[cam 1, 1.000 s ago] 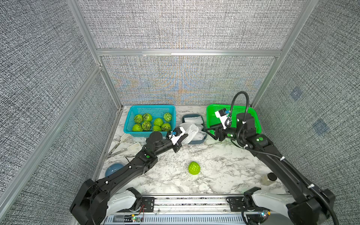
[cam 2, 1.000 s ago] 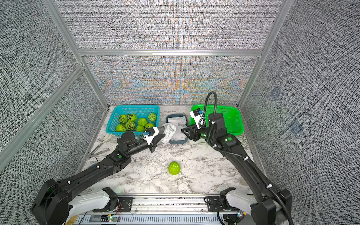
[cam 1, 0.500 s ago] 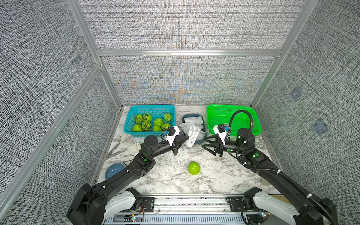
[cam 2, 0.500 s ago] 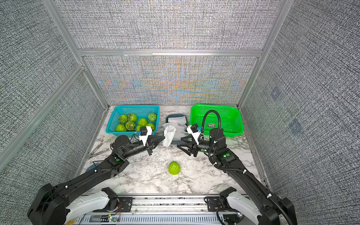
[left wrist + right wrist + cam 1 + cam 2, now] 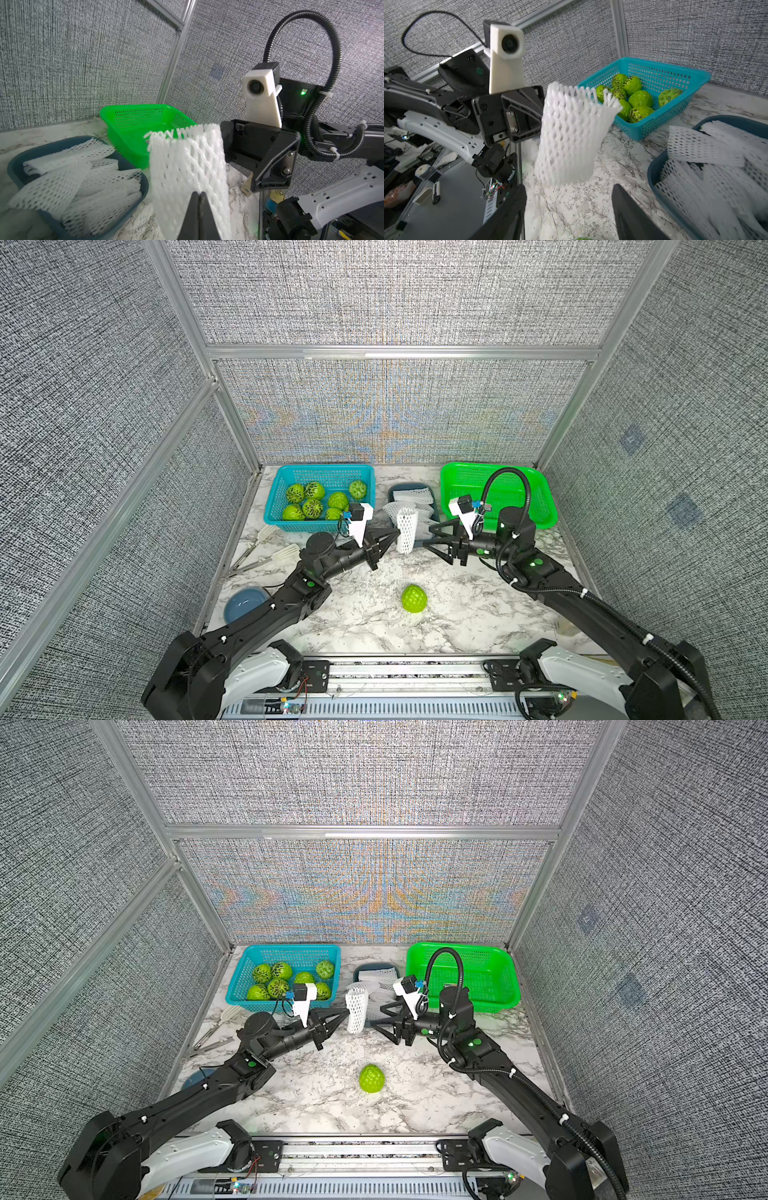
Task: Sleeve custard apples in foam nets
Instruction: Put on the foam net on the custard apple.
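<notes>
The left gripper [image 5: 395, 533] clamps one side of an upright white diamond-mesh foam sleeve [image 5: 406, 531], while the right gripper [image 5: 428, 538], jaws spread, faces its other side, just short of it.

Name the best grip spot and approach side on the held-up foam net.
Probably the free wall of the foam net near its open top, approached level by the right end effector, opposite the left end effector's pinch; the tube stands upright.

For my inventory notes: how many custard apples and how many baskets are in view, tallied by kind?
Custard apples: 9 (8 in the blue basket, 1 loose fruit on the table)
Baskets: 2 (that one and the green basket)
Total: 11
</notes>
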